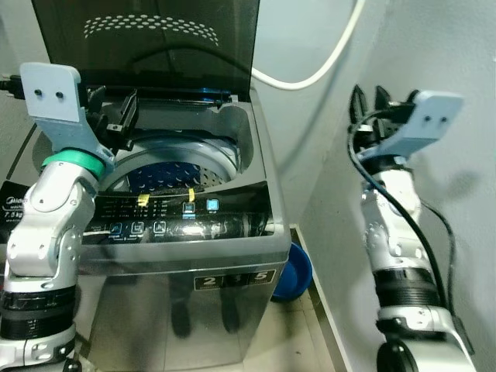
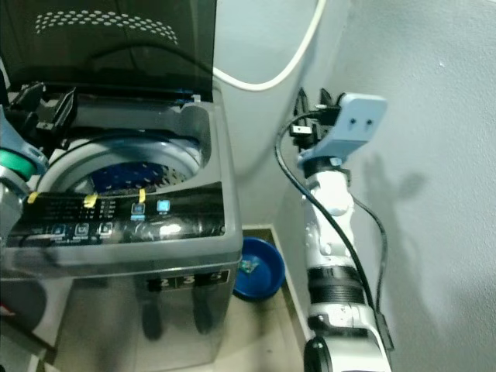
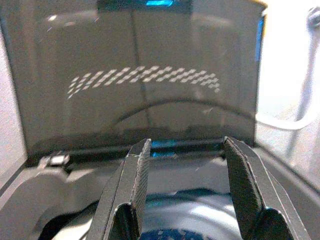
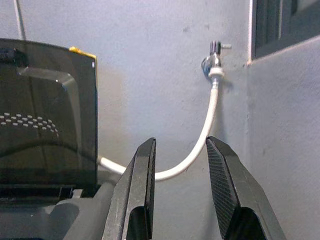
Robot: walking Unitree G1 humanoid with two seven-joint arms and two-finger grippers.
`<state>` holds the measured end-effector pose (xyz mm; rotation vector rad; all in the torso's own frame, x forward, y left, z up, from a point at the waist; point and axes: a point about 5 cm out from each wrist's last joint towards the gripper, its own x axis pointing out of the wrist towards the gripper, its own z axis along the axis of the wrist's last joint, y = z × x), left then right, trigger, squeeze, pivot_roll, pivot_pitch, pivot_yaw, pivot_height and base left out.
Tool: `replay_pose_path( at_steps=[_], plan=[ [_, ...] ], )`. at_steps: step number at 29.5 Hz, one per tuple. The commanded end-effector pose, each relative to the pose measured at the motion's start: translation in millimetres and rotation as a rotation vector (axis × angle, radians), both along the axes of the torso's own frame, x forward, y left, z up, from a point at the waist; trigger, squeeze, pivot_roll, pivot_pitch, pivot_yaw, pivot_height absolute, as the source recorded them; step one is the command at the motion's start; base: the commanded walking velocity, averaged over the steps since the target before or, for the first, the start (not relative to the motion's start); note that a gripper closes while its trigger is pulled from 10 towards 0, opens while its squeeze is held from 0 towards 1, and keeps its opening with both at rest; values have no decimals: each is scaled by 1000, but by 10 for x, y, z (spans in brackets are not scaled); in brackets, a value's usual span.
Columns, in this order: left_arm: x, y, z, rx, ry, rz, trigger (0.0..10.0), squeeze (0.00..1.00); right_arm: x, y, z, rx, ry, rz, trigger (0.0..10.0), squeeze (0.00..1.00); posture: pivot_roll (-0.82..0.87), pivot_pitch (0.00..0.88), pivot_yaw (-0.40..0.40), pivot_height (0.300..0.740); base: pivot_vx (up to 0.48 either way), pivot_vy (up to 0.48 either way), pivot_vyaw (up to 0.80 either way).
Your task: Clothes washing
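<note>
Washing machine (image 1: 186, 232): a top-loader stands in front of me, against a grey wall, its front panel reflective and marked with the numerals 2, 3 and 5.
Lid (image 1: 147, 39): dark and see-through, raised upright at the back, with a band of pale dots across it.
Drum (image 1: 167, 167): open to view below the lid, grey rim around a blue perforated inside; I cannot tell whether any clothes lie in it.
Control panel (image 1: 178, 217): a dark strip along the front edge, with 2 lit blue squares and 3 yellow tabs.
Left jaws (image 3: 187, 192): my left arm is raised over the left rear of the machine, and the 2 fingers (image 3: 135, 185) stand parted with nothing between them, pointing over the drum rim toward the upright lid.
Right jaws (image 4: 180, 190): my right arm is lifted to the right of the machine, near the side wall, well apart from the drum; the 2 fingers (image 4: 142, 185) are spread and hold nothing, aimed at the back wall.
Hose (image 4: 205, 135): white, hanging from a metal tap (image 4: 214, 57) on the back wall and curving down behind the lid.
Basin (image 2: 260, 267): blue, on the floor just beside the machine's right side, in the corner by the wall.
Cable (image 1: 387, 201): black, looping along my right forearm.
Window frame (image 4: 285, 25): a dark edge on the side wall, above and to the right of the tap.
</note>
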<state>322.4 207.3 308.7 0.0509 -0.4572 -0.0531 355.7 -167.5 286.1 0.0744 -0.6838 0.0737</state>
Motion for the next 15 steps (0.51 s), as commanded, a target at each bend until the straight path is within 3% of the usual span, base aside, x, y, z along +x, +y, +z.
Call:
replay_pose_path(
  at_steps=[1, 11, 15],
  plan=[
    [33, -42, -22, -1, 3, -6, 10000, 0, -8, 13, 10, -6, -1, 5, 10000, 0, 103, 26, -6, 740, 0, 0, 0],
    [62, -83, -36, -18, -2, 11, 10000, 0, -38, 66, -39, 32, 23, 5, 10000, 0, 104, 27, -9, 740, 0, 0, 0],
    [63, -81, -41, -21, 0, 11, 10000, 0, -56, 84, -38, 29, 31, 12, 10000, 0, 102, 29, -9, 740, -322, 0, 0]
  ],
)
